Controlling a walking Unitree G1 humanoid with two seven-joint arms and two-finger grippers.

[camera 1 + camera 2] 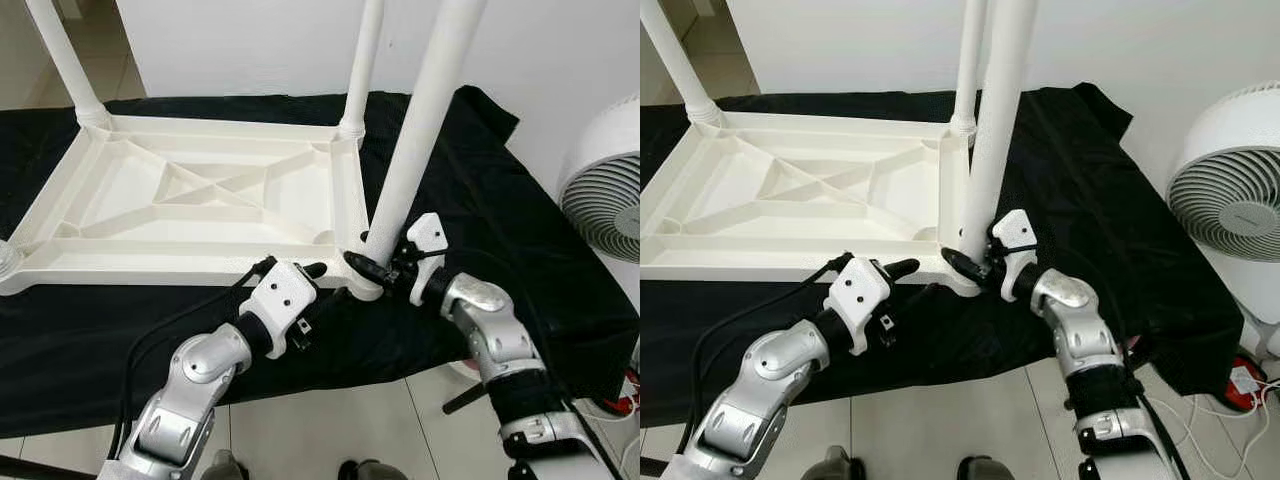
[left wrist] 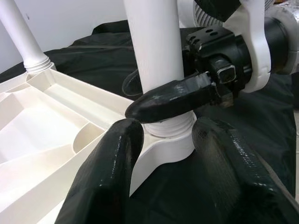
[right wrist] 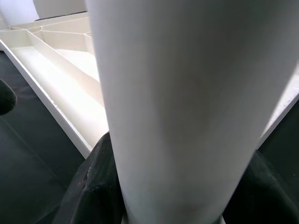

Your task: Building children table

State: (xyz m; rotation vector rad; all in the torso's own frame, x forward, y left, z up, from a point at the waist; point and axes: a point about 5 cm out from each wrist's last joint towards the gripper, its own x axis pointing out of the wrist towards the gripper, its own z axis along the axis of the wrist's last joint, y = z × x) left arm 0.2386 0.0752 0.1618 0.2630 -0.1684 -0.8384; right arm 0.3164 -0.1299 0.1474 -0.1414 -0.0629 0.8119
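A white plastic table top (image 1: 150, 265) lies upside down on a black cloth. Its near right leg (image 1: 420, 130) stands upright in the corner socket (image 2: 163, 140). My right gripper (image 1: 372, 262) is shut on this leg just above the socket, with a black finger (image 2: 177, 98) across its front and the leg between both fingers in the right wrist view (image 3: 177, 116). My left gripper (image 1: 312, 272) is open at the same corner, and its fingers (image 2: 112, 172) stop short of the socket, to its left. Two more legs (image 1: 365, 60) (image 1: 65, 60) rise at the far corners.
The black cloth (image 1: 480, 200) covers the work surface and hangs over its front edge. A white fan (image 1: 1230, 190) stands on the floor to the right, with cables (image 1: 1240, 380) below it. Pale floor tiles (image 1: 330, 430) lie in front of the surface.
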